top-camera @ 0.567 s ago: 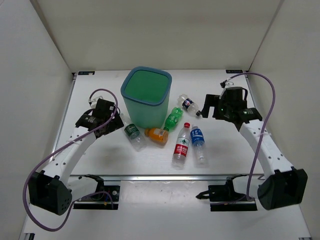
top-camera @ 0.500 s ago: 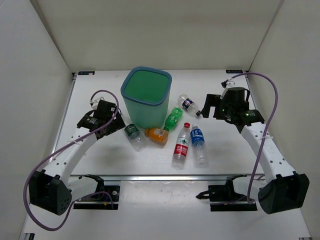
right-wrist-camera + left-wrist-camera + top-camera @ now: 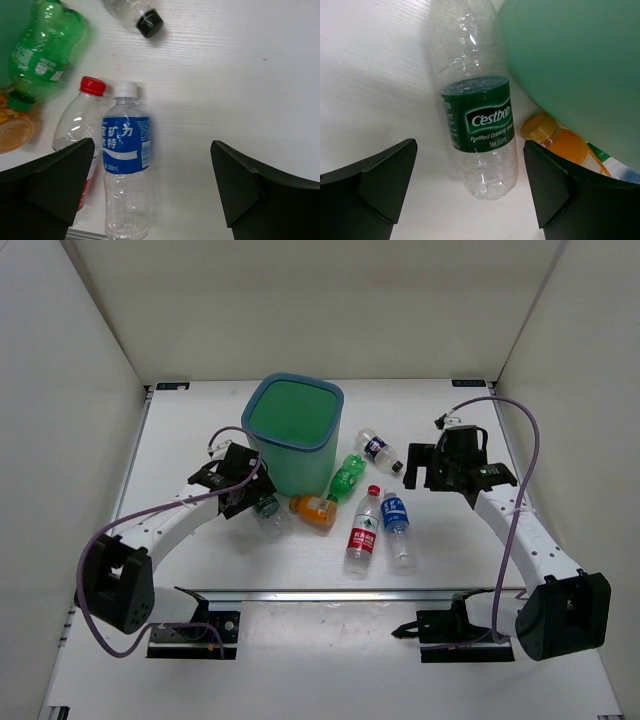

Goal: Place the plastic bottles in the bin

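Beside the bin, the left pincer gapes empty over the dark-green-labelled bottle; the right pincer also gapes empty.

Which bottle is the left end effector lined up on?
The clear bottle with the dark green Cestbon label beside the bin: it alone is centred between the open fingers of the left end effector. The orange bottle sits off to the side.

teal bin, orange btl, green btl, red-label btl
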Available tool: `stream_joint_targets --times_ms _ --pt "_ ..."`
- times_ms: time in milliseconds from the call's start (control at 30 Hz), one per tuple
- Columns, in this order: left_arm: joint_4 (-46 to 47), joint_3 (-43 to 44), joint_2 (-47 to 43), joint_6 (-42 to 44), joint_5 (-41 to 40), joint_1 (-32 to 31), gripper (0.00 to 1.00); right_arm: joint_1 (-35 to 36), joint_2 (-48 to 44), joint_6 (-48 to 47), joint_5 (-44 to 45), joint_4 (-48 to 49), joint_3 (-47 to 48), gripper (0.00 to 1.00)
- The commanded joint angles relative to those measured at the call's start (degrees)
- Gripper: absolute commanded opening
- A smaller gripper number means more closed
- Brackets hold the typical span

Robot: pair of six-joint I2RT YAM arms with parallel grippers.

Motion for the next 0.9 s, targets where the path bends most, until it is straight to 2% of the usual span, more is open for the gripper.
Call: stream_joint_targets --times_ms 0,233,367,433,500,633,700,767,867 --pt "5.2 -1.8 1.1 -2.0 -0.6 -0.6 0.98 -1.2 -2.3 0.3 -0.5 1.4 -0.5 0.99" --pt "9.3 -3.3 6.8 -1.6 -1.0 -1.1 0.98 -0.7 -2.5 0.7 0.1 1.0 -1.4 0.99" --pt "7.7 -5.0 6.7 -1.2 -1.9 -0.5 0.74 1.1 -1.7 1.7 -0.1 0.9 -2.6 0.99" --pt "6.6 -6.0 4.4 -0.3 -2.2 0.7 0.58 1.3 -0.8 1.7 0.6 0.5 -3.6 1.00" --pt "3.2 -6.4 0.0 0.4 -3.1 1.1 0.52 1.6 -1.0 2.3 0.4 0.5 -4.3 0.99" --pt "-5.8 -4.1 -12.3 3.1 -11.0 1.1 0.51 1.4 -1.4 2.5 -0.8 0.2 -7.6 0.99" --pt "-10.1 0.1 -18.1 5.1 -13.7 1.7 0.50 1.1 -1.3 3.1 -1.4 0.4 -8.6 0.99" --pt "-10.9 4.4 -22.2 9.4 -14.3 3.2 0.50 1.6 -0.3 3.7 -2.3 0.9 -9.5 1.00" --pt "-7.4 12.5 -23.5 13.6 -15.2 2.0 0.42 4.3 1.2 3.1 -2.1 2.4 -9.7 0.99"
